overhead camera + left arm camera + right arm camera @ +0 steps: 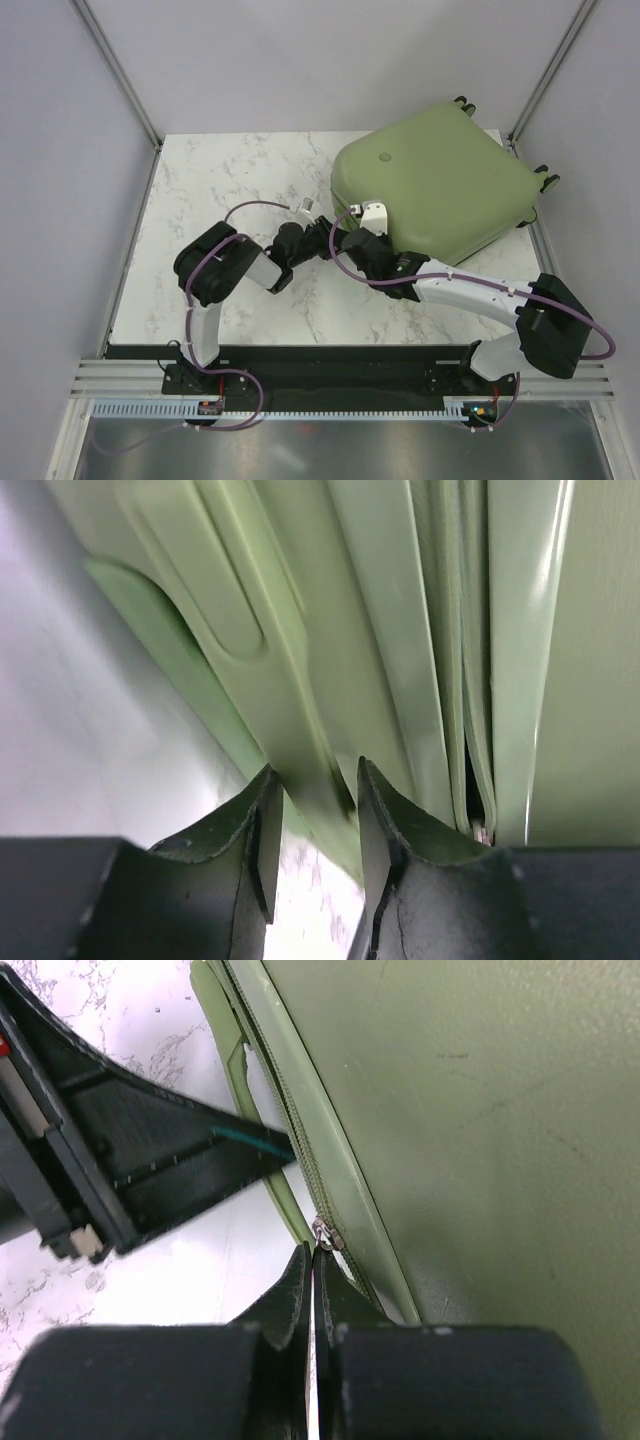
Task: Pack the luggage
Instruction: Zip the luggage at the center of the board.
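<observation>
The pale sage-green suitcase (pixel 440 180) is lying flat and closed on the far right part of the white marble-patterned counter (pixel 230 180), its caster wheels (pixel 547 178) pointing to the far right corner. Plain grey walls (pixel 60 150) and slanting metal frame posts (pixel 115 70) are enclosing the counter on three sides.

Both arms are reaching to the suitcase's near left edge. The left claw (pixel 316 768) is standing released, its fingers apart on either side of a raised green ridge (pixel 290 710) on the shell's edge. The right claw (pixel 313 1250) is clenched, its tips pressing together right at the zipper slider (pixel 325 1234). Whether it is pinching the slider's tab cannot be made out.
</observation>
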You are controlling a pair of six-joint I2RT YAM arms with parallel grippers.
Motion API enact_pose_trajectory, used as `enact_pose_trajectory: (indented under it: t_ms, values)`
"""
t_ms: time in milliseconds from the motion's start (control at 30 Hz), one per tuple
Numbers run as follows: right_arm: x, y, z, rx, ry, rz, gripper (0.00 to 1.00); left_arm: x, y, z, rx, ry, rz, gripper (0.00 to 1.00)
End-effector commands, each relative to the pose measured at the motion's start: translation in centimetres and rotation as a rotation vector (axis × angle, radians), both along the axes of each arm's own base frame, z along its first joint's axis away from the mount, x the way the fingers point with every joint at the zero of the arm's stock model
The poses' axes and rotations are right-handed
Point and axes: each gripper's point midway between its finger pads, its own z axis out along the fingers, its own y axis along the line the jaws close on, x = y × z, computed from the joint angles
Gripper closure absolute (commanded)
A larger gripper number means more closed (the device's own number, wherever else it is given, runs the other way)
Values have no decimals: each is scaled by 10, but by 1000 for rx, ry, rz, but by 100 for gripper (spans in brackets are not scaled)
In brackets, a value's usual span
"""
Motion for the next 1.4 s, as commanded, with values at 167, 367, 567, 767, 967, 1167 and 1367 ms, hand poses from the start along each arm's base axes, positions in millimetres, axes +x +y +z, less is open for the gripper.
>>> enact_pose_trajectory:
  t_ms: [167,367,567,767,967,1167,1367]
  values:
    - [0,62,49,300,-70,126,100,-34,6,27,-115,-145,-244,57]
    - [2,60,49,298,-72,123,100,-9,29,19,-109,-150,-178,54]
    - [4,59,47,293,-70,123,100,18,41,19,-134,-171,-128,50]
    - [6,60,43,294,-61,127,100,37,50,29,-160,-215,-63,43]
    - [9,61,42,289,-58,134,100,56,44,38,-169,-245,-59,43]
    - [13,59,42,280,-59,137,100,69,56,51,-205,-280,-11,43]
    - [15,56,39,273,-52,139,100,72,60,53,-234,-290,-20,41]
